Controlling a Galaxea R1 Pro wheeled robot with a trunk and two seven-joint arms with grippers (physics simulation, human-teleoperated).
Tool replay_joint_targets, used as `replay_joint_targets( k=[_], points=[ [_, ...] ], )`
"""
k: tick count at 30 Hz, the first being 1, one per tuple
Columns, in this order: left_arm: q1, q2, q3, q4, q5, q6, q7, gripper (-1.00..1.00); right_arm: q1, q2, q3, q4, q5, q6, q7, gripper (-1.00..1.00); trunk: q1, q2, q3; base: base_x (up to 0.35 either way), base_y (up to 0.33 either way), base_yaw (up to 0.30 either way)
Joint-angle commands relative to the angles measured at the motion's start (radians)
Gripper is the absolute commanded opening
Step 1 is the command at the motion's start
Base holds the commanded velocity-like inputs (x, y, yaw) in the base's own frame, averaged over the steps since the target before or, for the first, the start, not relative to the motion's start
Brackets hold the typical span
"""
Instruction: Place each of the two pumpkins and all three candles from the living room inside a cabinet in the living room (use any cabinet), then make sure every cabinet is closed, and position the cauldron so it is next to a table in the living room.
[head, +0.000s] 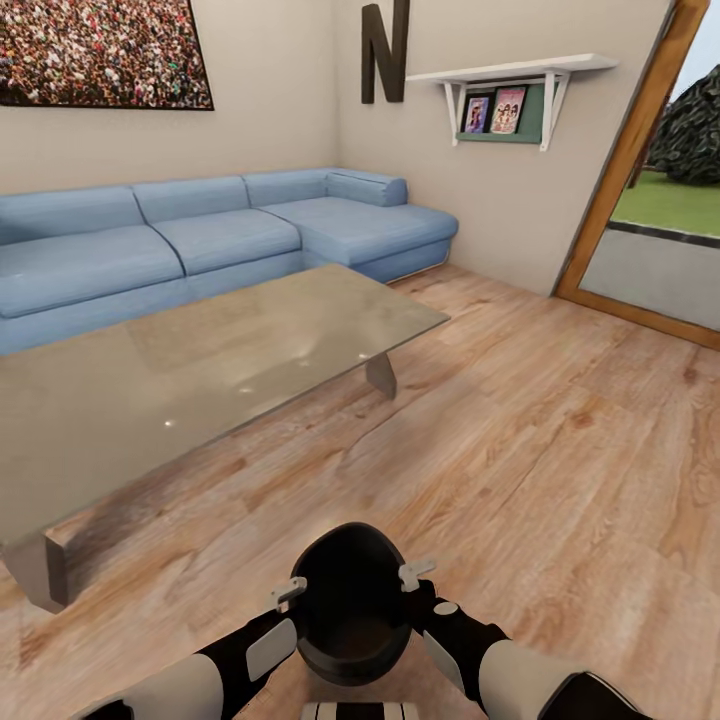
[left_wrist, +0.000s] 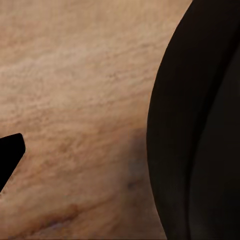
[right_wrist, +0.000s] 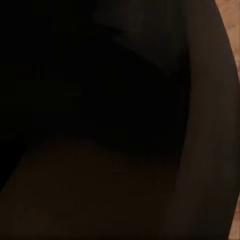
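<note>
The black cauldron (head: 350, 600) sits low between my two arms, its round mouth facing up. My left gripper (head: 289, 592) is at its left rim and my right gripper (head: 416, 574) at its right rim. In the left wrist view the cauldron's wall (left_wrist: 200, 125) bulges beside one dark fingertip (left_wrist: 10, 155), with bare floor between them, so that gripper looks open. The right wrist view is dark with the cauldron's surface (right_wrist: 150, 100) close up, hiding the fingers. The glass-topped table (head: 190, 370) stands ahead to the left, some way from the cauldron. Pumpkins, candles and cabinet are out of view.
A blue corner sofa (head: 200, 240) runs along the wall behind the table. A white wall shelf (head: 510, 85) holds pictures at the back right. A wooden door frame (head: 630, 170) opens to the outside on the right. Wooden floor (head: 560, 440) stretches ahead and right.
</note>
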Motion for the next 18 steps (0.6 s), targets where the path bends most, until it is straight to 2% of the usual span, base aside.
replay_joint_targets(
  k=[1,18],
  points=[
    [0.000,0.000,0.000,0.000,0.000,0.000,0.000,1.00,0.000,0.000,0.004,0.000,0.000,0.000,0.004,1.00,0.000,0.000,0.000,0.035,0.273,0.000],
    [0.000,-0.001,0.000,0.000,0.000,0.000,0.000,1.00,0.000,0.000,0.004,0.000,0.000,0.000,0.004,1.00,0.000,0.000,0.000,0.089,0.273,0.000]
  ],
)
